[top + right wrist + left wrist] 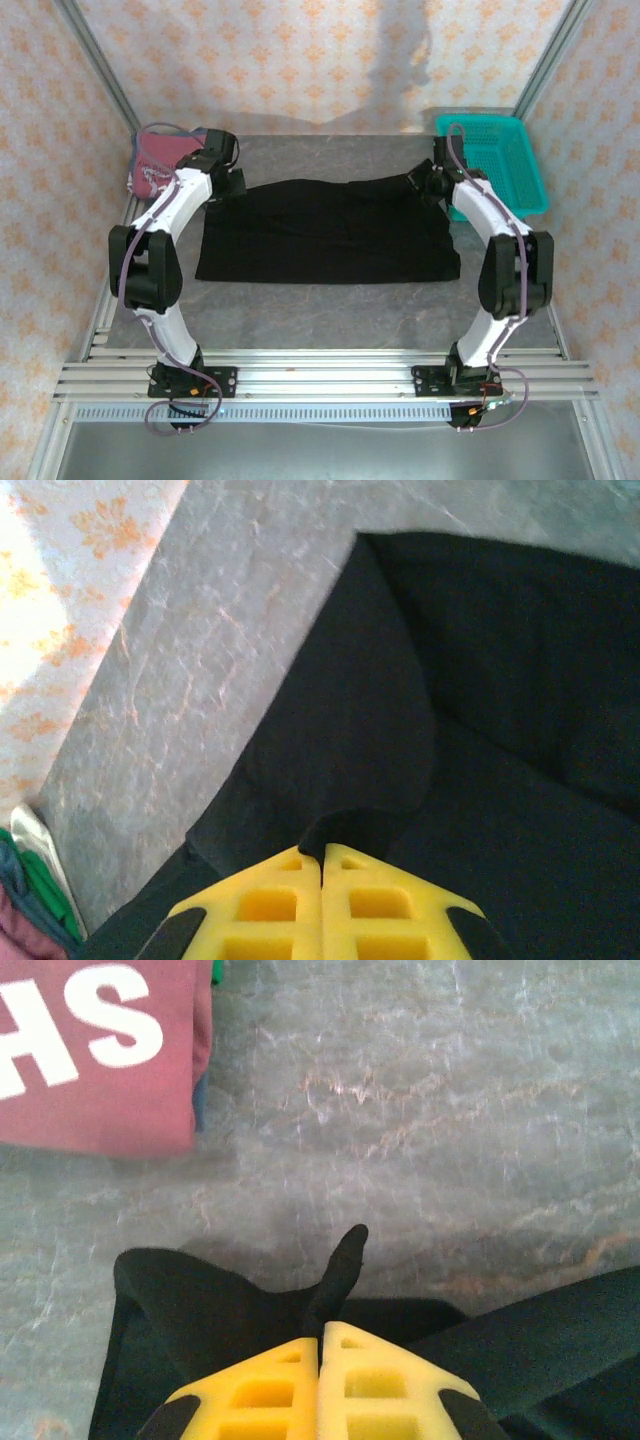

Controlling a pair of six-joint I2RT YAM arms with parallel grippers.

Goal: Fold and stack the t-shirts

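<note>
- Black shirt [330,235] lies spread flat in the middle of the table [330,300].
- Left claw [320,1338] is pressed together, pinching its 10 o'clock corner.
- Right claw [321,855], same deal at the 2 o'clock corner.
- Red shirt [152,165] sits at the table's 10 o'clock corner.

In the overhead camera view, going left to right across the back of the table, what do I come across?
First the dark red t-shirt, then the black t-shirt, then the teal basket.
</note>
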